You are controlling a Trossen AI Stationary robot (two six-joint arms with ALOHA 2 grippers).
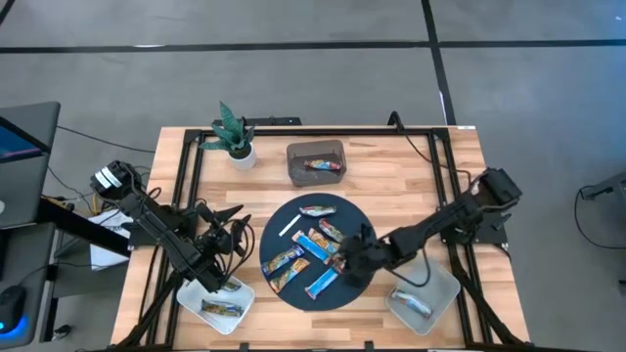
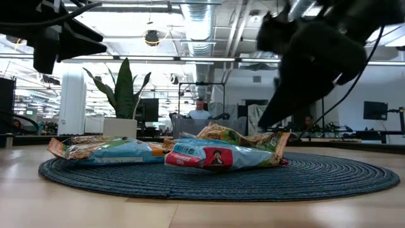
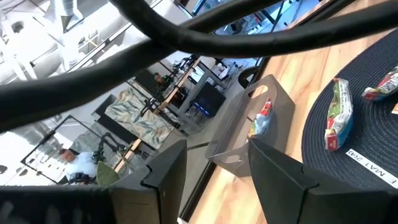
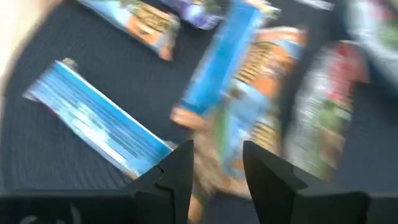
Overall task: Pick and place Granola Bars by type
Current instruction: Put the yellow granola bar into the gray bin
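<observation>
Several granola bars lie flat on a round dark mat (image 1: 293, 293): blue-white ones (image 1: 321, 284) (image 4: 99, 121), orange-yellow ones (image 1: 284, 262) and a red-dark one (image 1: 331, 231). A thin white label strip lies among them. My right gripper (image 1: 354, 260) (image 4: 217, 165) hovers open just above the bars at the mat's right part, fingers on either side of an orange-blue bar (image 4: 261, 124) without touching it. My left gripper (image 1: 233, 233) (image 3: 217, 168) is open and empty, raised beside the mat's left edge.
A grey bin (image 1: 315, 161) at the far side holds a red bar. A white tray (image 1: 217, 303) near left holds an orange bar, and a white tray (image 1: 423, 298) near right holds a blue one. A potted plant (image 1: 235, 137) stands far left. A black frame rims the table.
</observation>
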